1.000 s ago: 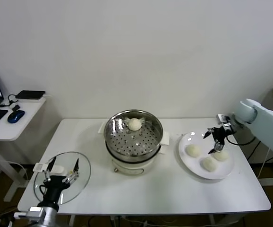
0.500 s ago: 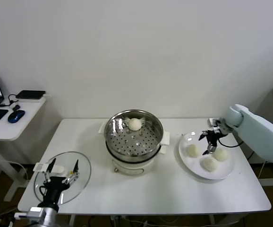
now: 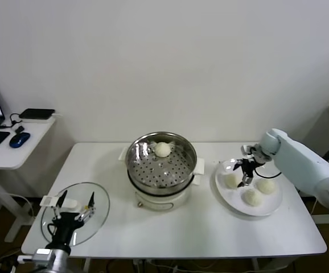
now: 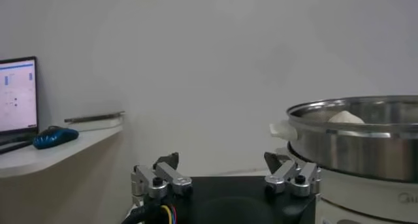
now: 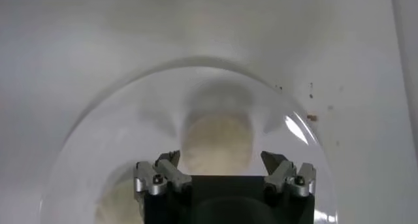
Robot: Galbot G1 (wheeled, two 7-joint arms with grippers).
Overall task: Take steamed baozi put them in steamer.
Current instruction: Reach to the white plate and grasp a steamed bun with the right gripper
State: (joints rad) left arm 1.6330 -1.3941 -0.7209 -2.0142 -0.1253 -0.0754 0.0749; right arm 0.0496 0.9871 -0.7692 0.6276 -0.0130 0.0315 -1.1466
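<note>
The steamer (image 3: 161, 165) stands mid-table with one steamed baozi (image 3: 162, 149) at its back; the left wrist view shows the steamer (image 4: 356, 137) with that bun (image 4: 345, 117) peeking over the rim. Three more baozi lie on the white plate (image 3: 233, 207): one on the steamer's side (image 3: 230, 180), one at the front (image 3: 252, 197), one on the far side (image 3: 266, 185). My right gripper (image 3: 241, 174) hangs open just over the bun on the steamer's side. In the right wrist view that bun (image 5: 217, 140) sits between the spread fingers of the gripper (image 5: 221, 161), untouched. My left gripper (image 3: 77, 196) waits open at the table's front left.
A round glass lid (image 3: 99, 213) lies under the left gripper. A side desk with a laptop, a mouse (image 3: 19, 140) and a dark device stands to the left. Another bun (image 5: 121, 202) shows on the plate (image 5: 130, 114) beside the right gripper.
My right gripper has moved left across the plate, from over the far-side bun to over the bun nearest the steamer. It stayed open. The left arm has not moved.
</note>
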